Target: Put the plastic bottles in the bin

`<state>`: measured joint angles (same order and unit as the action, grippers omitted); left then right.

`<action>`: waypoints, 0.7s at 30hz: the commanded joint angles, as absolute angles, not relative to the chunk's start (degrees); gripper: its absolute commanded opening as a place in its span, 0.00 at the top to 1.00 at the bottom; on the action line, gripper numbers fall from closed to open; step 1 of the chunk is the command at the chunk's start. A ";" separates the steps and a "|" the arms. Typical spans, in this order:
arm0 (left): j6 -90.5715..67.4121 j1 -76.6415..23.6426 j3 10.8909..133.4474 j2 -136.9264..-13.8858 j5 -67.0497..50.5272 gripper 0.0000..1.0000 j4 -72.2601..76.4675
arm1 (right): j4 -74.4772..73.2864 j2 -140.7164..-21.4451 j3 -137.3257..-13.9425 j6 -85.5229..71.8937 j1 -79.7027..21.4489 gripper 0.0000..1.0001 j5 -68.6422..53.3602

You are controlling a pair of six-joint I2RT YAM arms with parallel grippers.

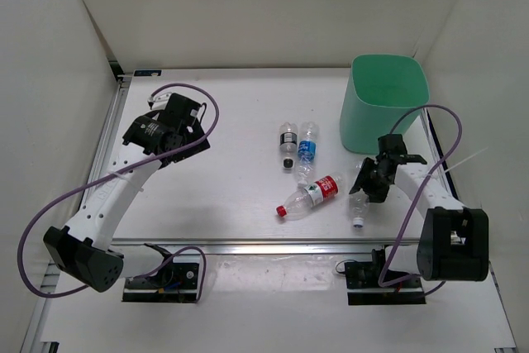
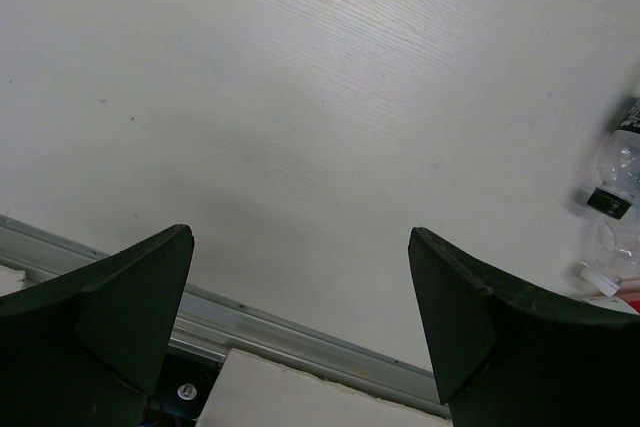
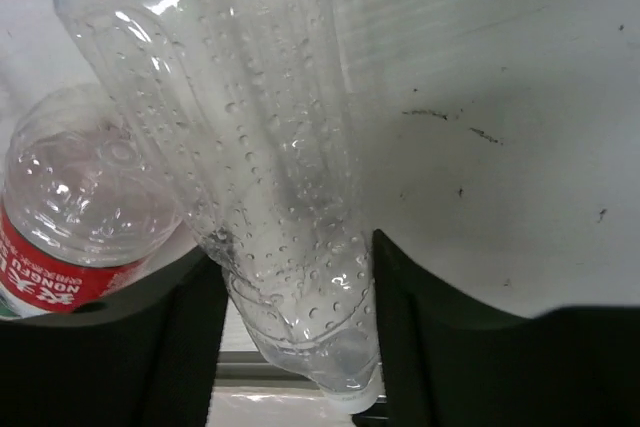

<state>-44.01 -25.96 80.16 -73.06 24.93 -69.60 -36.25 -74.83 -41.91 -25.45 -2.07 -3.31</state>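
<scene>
One bottle between jaws (red-labelled beside)

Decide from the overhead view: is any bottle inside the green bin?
No, the bin looks bare inside; all four bottles are outside it.

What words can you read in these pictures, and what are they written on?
"NONGFU": white letters on the clear plastic bottle with a red label; the line beneath is unreadable.
Clear plastic bottle with a blue label: print too small to read.
Pale print on the left arm's black wrist: too small.
Plain clear plastic bottle: no words.
</scene>
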 commanded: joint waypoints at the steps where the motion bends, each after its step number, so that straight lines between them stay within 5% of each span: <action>1: -44.65 -25.66 81.39 -71.89 24.87 0.00 -70.40 | -38.47 -70.16 -40.96 -25.31 -2.37 0.52 -5.27; 5: -45.97 -25.66 81.39 -72.42 25.40 0.00 -69.35 | -48.06 -59.88 -45.86 -28.29 -3.78 0.67 -6.40; 11: -46.58 -25.14 79.20 -72.42 21.20 0.00 -65.22 | -57.04 -53.26 -67.90 -28.13 -4.31 0.72 -6.94; 21: -39.83 -26.36 75.50 -73.13 17.93 0.00 -51.35 | -38.16 -77.73 -101.22 -21.46 -3.26 0.75 13.53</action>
<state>-43.66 -25.63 76.64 -74.37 19.55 -59.42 -45.32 -67.83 -97.23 -25.19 -4.08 6.02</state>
